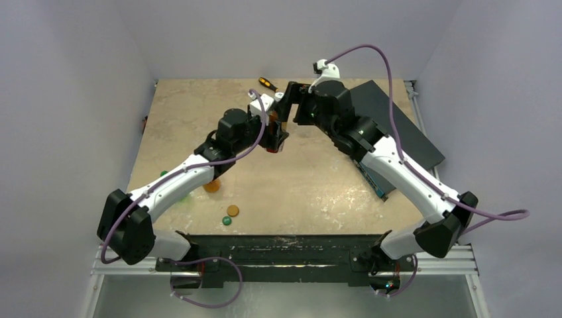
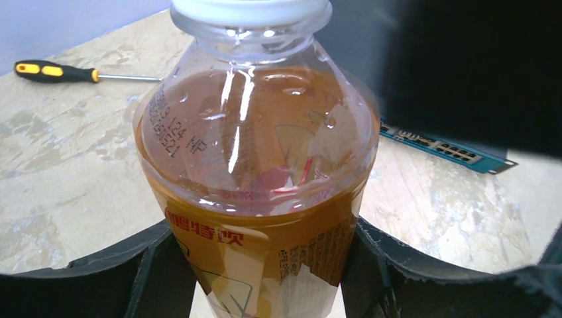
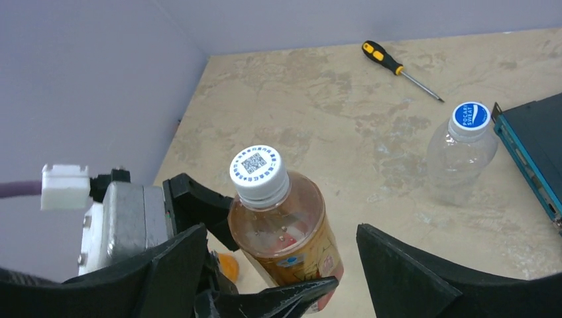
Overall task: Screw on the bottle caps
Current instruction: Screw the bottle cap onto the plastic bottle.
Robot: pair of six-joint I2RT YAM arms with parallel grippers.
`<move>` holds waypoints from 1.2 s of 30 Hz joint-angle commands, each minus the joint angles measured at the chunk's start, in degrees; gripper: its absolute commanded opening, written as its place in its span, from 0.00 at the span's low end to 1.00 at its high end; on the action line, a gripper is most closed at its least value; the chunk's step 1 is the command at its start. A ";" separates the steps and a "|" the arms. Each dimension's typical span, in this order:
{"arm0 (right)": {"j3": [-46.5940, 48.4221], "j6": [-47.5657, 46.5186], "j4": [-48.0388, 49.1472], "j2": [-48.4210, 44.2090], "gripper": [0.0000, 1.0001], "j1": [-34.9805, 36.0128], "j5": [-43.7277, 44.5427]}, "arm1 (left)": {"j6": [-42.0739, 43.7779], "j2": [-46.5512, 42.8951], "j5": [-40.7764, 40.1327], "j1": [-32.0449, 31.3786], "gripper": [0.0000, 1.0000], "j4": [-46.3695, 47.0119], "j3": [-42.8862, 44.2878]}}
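Observation:
My left gripper (image 2: 258,268) is shut on the labelled body of an amber bottle (image 2: 255,152), holding it above the table. A white cap (image 3: 258,169) sits on the bottle's neck. My right gripper (image 3: 280,232) is open, its fingers (image 3: 411,271) spread wide on either side of the bottle's upper half and touching nothing. In the top view both grippers meet at the table's far middle, left gripper (image 1: 276,136) and right gripper (image 1: 293,101). A clear bottle (image 3: 457,162) with a blue cap (image 3: 471,116) stands on the table beyond. An orange cap (image 1: 232,211) and a dark green cap (image 1: 226,220) lie loose near the front.
A black-and-orange screwdriver (image 1: 268,83) lies at the far edge. A dark flat network switch (image 1: 397,126) lies along the right side. An orange object (image 1: 211,186) and something green (image 1: 182,197) lie partly hidden under my left arm, with another small green cap (image 1: 163,173) near them.

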 commanded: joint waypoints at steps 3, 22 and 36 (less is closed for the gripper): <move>-9.64 -5.91 10.69 -8.48 0.88 -4.65 -20.47 | 1.22 -3.15 15.52 3.38 0.00 0.85 0.62; -31.18 5.95 52.65 -17.55 0.91 -24.90 -75.43 | -4.30 -7.06 56.72 5.67 0.00 5.85 -3.97; -29.28 16.88 68.12 -10.00 0.92 -18.31 -75.50 | -7.63 -5.60 59.94 5.32 0.00 10.85 -5.06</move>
